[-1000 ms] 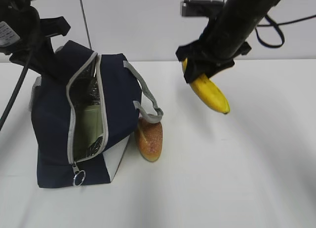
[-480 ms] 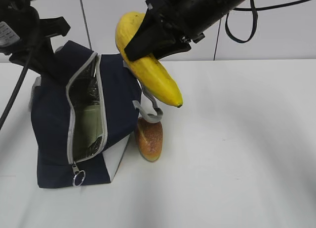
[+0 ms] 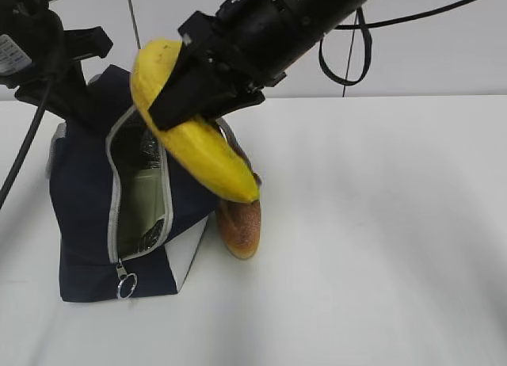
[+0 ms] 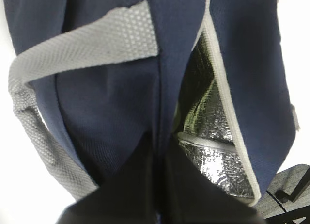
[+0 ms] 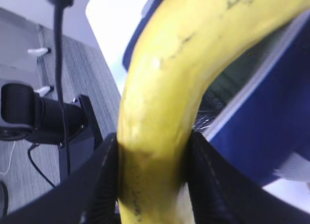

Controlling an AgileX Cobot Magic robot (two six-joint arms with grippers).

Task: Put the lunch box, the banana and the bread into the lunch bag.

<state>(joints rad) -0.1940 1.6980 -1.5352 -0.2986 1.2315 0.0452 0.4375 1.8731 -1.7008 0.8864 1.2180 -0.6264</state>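
The navy lunch bag [image 3: 87, 215] stands at the left with its zipper open and its silver foil lining [image 4: 208, 127] showing. The pale green lid of the lunch box [image 3: 147, 198] shows inside it. My right gripper [image 3: 186, 97] is shut on the yellow banana [image 3: 202, 156] and holds it tilted in front of the bag's opening, dark tip down to the right. In the right wrist view the banana [image 5: 160, 103] fills the gap between the black fingers [image 5: 97, 180]. The bread [image 3: 240, 225] lies on the table against the bag's right side. My left gripper [image 4: 157, 156] is shut on the bag's navy fabric at its top edge.
The bag's grey strap handles [image 3: 238, 156] hang over its right side, above the bread. A ring pull [image 3: 126, 285] hangs at the zipper's lower end. The white table [image 3: 380, 247] stretches to the right. The left arm [image 3: 47, 57] reaches in from the upper left, over the bag's top left.
My right gripper has carried the banana from the right of the table up and leftward to the bag's opening. The bag, the bread and the left gripper have not moved.
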